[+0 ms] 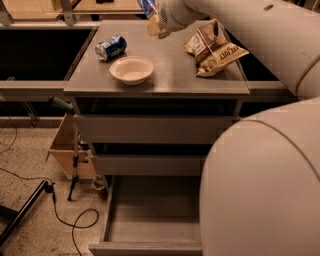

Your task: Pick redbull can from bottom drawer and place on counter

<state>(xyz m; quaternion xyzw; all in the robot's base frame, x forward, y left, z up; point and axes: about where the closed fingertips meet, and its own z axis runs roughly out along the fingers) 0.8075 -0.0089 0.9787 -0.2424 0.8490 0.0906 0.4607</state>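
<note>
Over the right half of view: arm (pixel 260 165), bulky, reaching in from the right. Counter (pixel 175 77) lies under its far end. Bottom drawer (pixel 150 220) is pulled out; the visible part is bare.

Gripper (pixel 156 26) hangs above the counter's back edge, left of centre, fingers clamped on the redbull can (pixel 147 6). The can appears tilted, its upper part cut off by the frame edge.

Step in hand, as I judge it: set-down. Only placing and release are left.

To do it well: bring the can upright, lower it straight onto the bare top beneath, let the base meet the surface before letting go, then lift clear vertically.

Around: chip bags (pixel 215 45) right of the gripper, bowl (pixel 132 69) front-left, blue can (pixel 111 48) on its side further left.

Risks: a tilted release could tip the slim can. Drift left meets the bowl rim; drift right, the bags.
</note>
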